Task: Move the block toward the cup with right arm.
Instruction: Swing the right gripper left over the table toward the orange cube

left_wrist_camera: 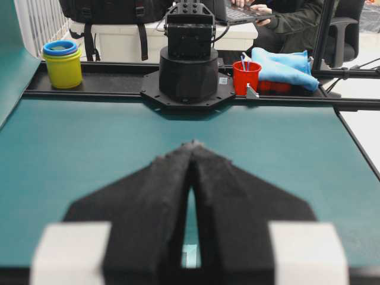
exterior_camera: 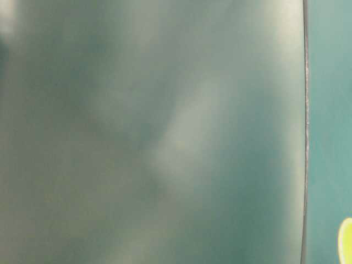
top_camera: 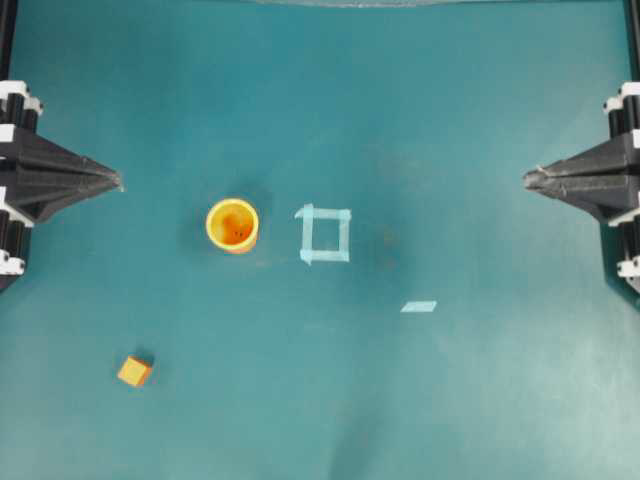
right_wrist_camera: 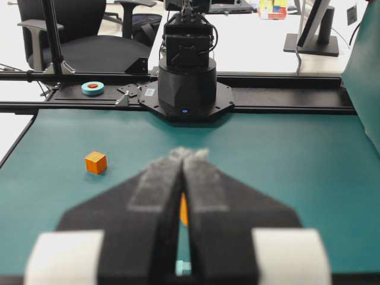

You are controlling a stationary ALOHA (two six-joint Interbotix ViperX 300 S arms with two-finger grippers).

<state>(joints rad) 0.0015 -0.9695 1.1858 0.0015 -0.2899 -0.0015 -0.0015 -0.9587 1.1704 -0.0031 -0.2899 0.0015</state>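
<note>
Waiting at the start: my right pincer (top_camera: 527, 179) is shut and empty, well apart from the small orange cube (top_camera: 134, 371); next I reach across the teal bench (top_camera: 450, 400) and nudge it toward the round yellow cup (top_camera: 232, 224).

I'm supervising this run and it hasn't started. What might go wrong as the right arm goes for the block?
1. The block lies far across the table from the right gripper, beyond the cup; a long reach may fall short.
2. The cup stands roughly between them, so the arm could knock it in passing.
3. The left gripper is parked on that side; the arms might crowd each other.
</note>
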